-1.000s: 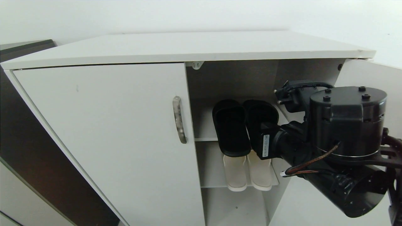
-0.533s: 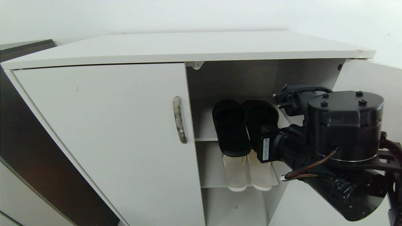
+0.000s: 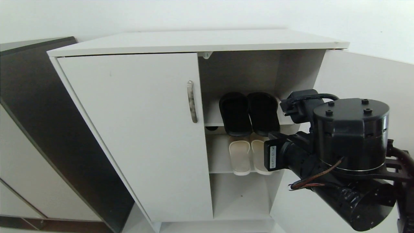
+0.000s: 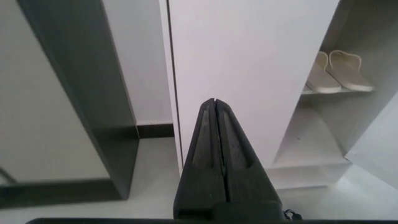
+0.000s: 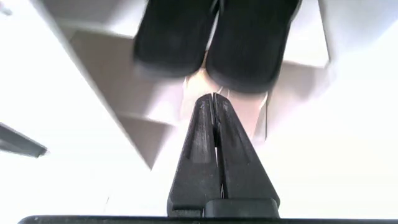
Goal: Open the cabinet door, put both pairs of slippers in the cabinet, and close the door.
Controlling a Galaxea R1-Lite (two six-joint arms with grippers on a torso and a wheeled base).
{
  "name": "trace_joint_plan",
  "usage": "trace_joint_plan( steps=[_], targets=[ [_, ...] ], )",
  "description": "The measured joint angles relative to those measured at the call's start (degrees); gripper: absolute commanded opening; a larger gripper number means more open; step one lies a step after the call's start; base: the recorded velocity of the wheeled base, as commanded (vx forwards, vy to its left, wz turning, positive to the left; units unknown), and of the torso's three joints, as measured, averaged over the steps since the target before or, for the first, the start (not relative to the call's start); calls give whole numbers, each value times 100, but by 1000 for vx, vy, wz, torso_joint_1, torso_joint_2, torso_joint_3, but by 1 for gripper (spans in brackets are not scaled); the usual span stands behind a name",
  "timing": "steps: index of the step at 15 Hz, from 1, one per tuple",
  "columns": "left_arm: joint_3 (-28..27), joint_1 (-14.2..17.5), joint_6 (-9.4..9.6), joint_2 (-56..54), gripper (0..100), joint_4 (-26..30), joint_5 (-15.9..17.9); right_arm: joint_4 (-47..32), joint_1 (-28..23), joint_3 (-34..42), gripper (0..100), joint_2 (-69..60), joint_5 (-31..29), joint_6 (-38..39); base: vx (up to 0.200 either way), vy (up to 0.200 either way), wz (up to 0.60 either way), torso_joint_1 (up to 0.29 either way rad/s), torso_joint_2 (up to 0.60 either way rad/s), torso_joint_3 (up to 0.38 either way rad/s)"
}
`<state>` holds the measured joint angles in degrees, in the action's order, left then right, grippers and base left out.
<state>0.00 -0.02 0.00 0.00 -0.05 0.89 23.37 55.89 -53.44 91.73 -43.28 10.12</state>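
The right arm masks part of the white slippers and the cabinet's lower right side in the head view, where the door runs past the edge, and the right wrist view crops the black slippers at their far ends.

The head camera looks forward and down at the cabinet from slightly back. The left wrist camera, low, faces its closed door (white slippers are shared with the head view). The right wrist camera looks closely at the black slippers, also in the head view.
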Motion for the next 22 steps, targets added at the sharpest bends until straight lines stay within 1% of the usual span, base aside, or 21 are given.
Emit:
trace_joint_plan(
  steps=[11, 22],
  targets=[
    [0, 2, 0, 0, 0, -5, 1, 0, -5, 88, 0, -30, 1, -9, -200, 0, 0, 2, 2, 3],
    [0, 0, 0, 0, 0, -2, 0, 0, -61, 205, 0, -41, 4, -68, 0, 0, 0, 0, 0, 0]
  ],
)
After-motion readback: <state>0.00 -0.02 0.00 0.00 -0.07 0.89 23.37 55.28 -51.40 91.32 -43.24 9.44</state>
